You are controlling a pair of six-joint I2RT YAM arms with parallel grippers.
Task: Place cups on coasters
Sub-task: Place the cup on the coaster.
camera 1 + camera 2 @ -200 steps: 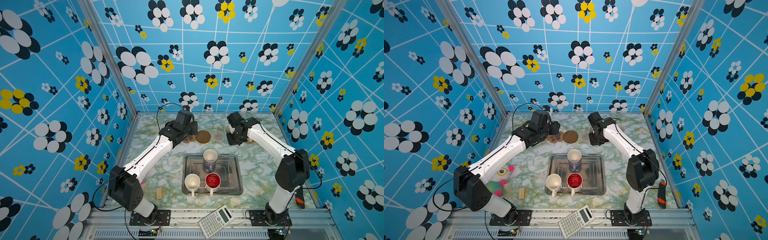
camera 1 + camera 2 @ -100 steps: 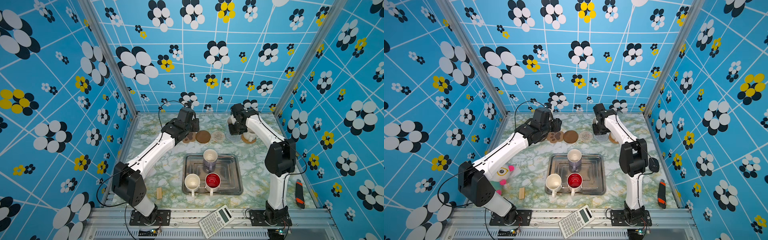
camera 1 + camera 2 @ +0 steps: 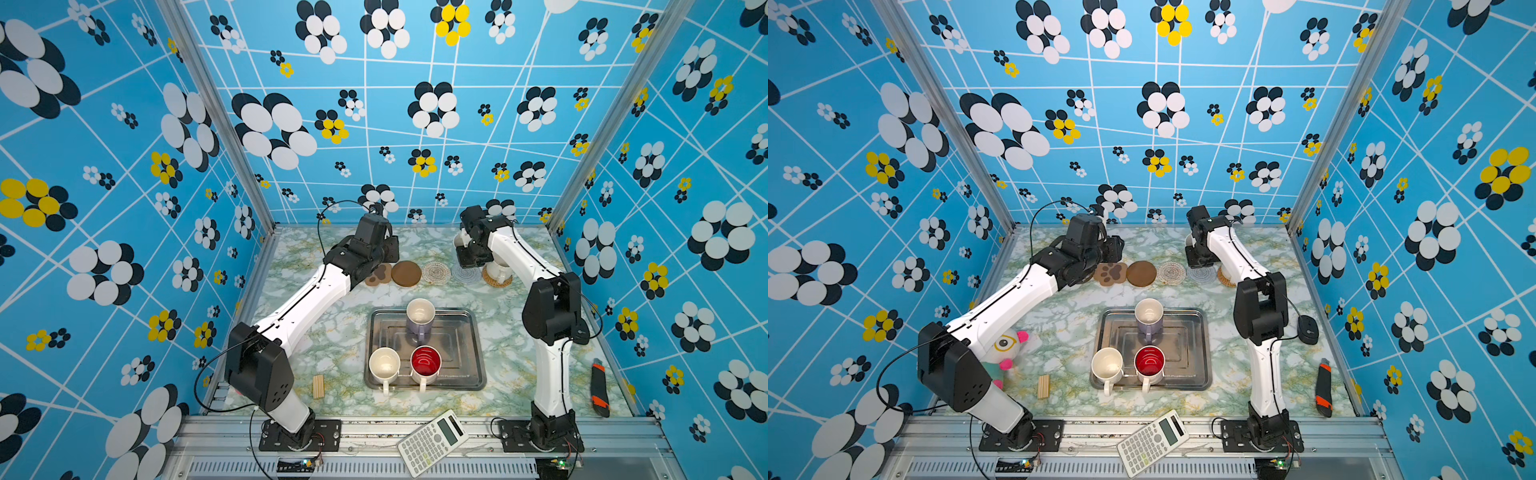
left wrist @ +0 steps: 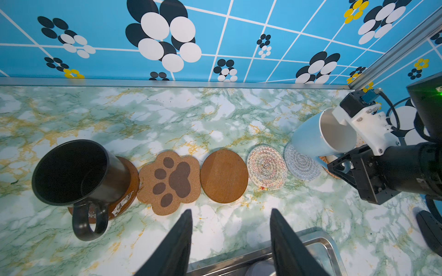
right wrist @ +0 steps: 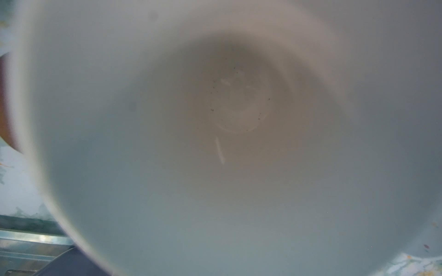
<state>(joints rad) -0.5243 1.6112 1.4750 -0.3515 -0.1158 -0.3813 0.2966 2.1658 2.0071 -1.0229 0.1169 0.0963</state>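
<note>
Near the back edge of the table [image 4: 119, 114], the right gripper [image 4: 340, 162] grips the tilted blue mug [image 4: 308, 138] over the grey-blue coaster [image 4: 301, 165], while the left gripper [image 4: 230, 210] hangs wide and empty near the bare brown disc [image 4: 224, 175].

I stand in a robot test booth. Blue flower-printed wall panels [image 3: 374, 124] on bare aluminium posts [image 3: 220, 124] close in around my jaws, and a green marble-print tabletop [image 3: 332, 345] lies beneath them.
</note>
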